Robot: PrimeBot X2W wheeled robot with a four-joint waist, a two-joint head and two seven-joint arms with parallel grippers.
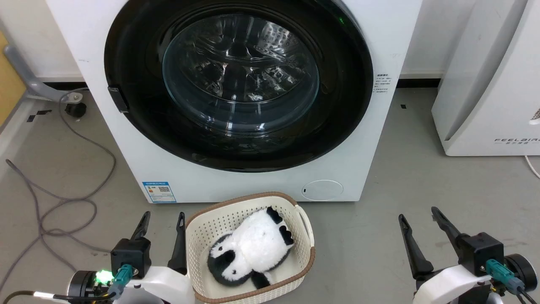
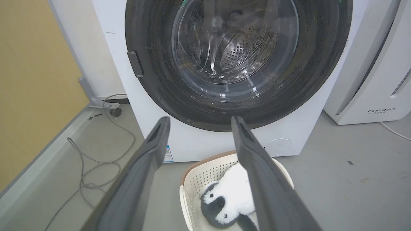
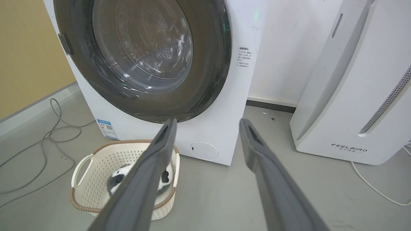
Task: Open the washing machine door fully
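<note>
The white washing machine (image 1: 379, 50) fills the upper head view. Its round glossy black door (image 1: 139, 126) lies flat against the front, with the clear glass bowl (image 1: 240, 76) at its centre and a small dark handle tab (image 1: 118, 99) on its left rim. The door (image 2: 154, 86) and tab (image 2: 135, 63) also show in the left wrist view, and the door (image 3: 212, 80) in the right wrist view. My left gripper (image 1: 163, 219) is open at the lower left, well short of the machine. My right gripper (image 1: 418, 216) is open at the lower right. Both hold nothing.
A cream basket (image 1: 202, 236) holding a black-and-white plush toy (image 1: 253, 249) sits on the grey floor between my grippers, just before the machine. Grey cables (image 1: 63, 198) loop on the left. A white FEELBIRD appliance (image 1: 489, 84) stands at the right. A yellow wall (image 2: 32, 80) is far left.
</note>
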